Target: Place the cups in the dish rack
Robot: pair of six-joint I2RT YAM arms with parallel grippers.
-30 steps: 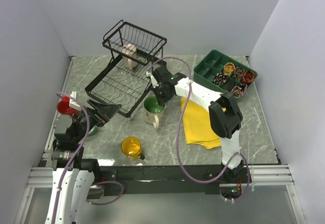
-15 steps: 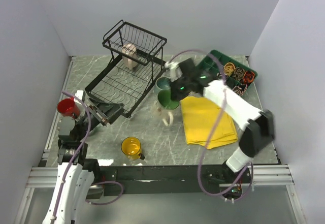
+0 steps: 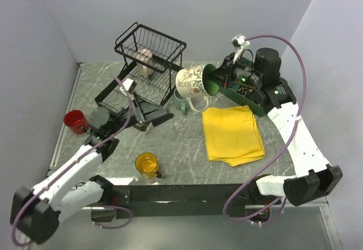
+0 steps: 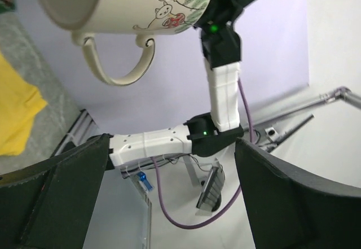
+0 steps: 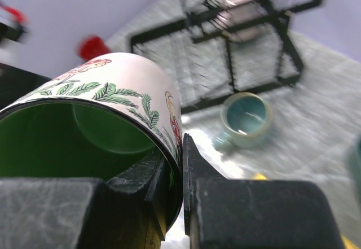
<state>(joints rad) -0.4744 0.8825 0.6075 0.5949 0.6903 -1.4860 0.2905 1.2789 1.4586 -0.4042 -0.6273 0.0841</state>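
Top view: floral mug (image 3: 191, 80) airborne, tipped sideways right of dish rack (image 3: 159, 46), rim clenched by right tool (image 3: 210, 83)
Left wrist view: left tool (image 4: 172, 198) released, empty
Right wrist view: teal mug (image 5: 245, 116) upright on worktop (image 5: 307, 136) beside dish rack

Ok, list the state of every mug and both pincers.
floral mug: in the air, tipped sideways, rim pinched
right pincer: shut on floral mug
left pincer: open, empty
teal mug: upright on table, beside dish rack
lilac mug: in dish rack
red mug: upright on table
yellow mug: upright on table, empty
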